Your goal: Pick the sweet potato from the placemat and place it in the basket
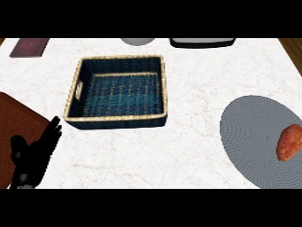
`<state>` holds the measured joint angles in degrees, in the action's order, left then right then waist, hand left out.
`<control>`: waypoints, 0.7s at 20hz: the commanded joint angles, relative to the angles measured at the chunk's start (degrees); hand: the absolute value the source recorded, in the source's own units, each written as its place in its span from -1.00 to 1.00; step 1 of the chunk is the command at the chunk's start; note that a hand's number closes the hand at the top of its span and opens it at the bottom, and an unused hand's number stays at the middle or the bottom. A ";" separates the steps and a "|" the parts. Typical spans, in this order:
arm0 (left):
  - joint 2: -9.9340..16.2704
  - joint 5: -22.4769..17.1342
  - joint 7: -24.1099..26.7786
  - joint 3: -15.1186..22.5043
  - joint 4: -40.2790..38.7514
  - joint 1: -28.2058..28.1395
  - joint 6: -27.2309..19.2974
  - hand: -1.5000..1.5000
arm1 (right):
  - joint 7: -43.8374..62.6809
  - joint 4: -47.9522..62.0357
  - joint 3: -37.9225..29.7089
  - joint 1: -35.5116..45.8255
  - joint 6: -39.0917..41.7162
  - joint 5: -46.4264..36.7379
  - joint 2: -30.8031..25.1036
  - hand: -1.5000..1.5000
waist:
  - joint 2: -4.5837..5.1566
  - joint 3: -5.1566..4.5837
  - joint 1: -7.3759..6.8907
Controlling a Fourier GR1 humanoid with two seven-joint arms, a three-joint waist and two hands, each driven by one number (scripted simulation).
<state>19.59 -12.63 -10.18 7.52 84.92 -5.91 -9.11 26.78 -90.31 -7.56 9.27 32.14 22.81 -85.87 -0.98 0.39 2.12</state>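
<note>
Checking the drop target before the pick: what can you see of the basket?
The basket is rectangular and woven, dark blue with a pale straw-coloured rim and a matching band across the inner back wall. A slot handle shows in its left wall. It stands upright on the white marble counter, left of centre, nothing visible inside. Nothing touches it: the sweet potato lies on the grey placemat to its right.

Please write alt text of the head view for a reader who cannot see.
A sweet potato lies on a grey round placemat at right; a dark woven basket sits mid-counter. The left hand rests open at lower left.
</note>
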 commanded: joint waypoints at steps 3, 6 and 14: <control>-0.68 -0.52 -0.37 -0.65 -8.50 -2.62 1.49 0.00 | -0.12 -0.31 -3.63 -2.88 5.43 1.47 -0.74 -1.00 | 0.69 -0.47 0.08; -1.30 0.36 -1.40 0.66 -5.29 -4.33 0.84 0.00 | -1.96 -0.54 -5.37 -6.05 4.75 -1.39 2.45 -1.00 | 0.52 -0.38 0.09; 0.54 -0.45 -5.88 -0.38 -3.10 -2.14 2.71 0.00 | 0.08 -7.30 -4.49 -9.85 -1.77 -6.05 12.27 -1.00 | 0.78 -0.37 -1.11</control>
<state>19.76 -13.07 -11.80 6.16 84.99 -5.47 -7.24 26.01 -93.90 -13.02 1.46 33.36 19.04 -78.08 -0.77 0.49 1.37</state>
